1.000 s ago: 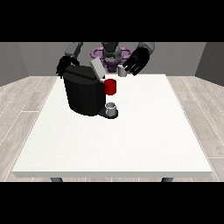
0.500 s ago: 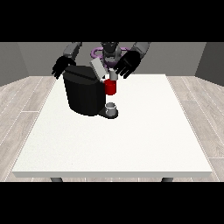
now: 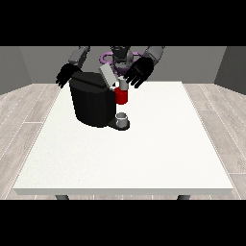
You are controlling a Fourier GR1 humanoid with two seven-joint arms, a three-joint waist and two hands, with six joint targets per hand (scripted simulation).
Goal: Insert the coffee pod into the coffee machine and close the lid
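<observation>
Where the white bench [image 3: 144, 153] fills most of the view, a black coffee machine [image 3: 92, 103] stands on its far left part. The machine's grey lid [image 3: 107, 76] is raised and tilted. A red section [image 3: 121, 96] shows at the machine's front right, above a small grey cup [image 3: 122, 118] on the base. The hand at the view's right [image 3: 138, 73] hovers just right of the lid, fingers spread wide, the small grey coffee pod at their tips. The hand at the view's left [image 3: 66, 75] sits at the machine's far left edge, fingers relaxed. The coffee pod is just above the red section.
</observation>
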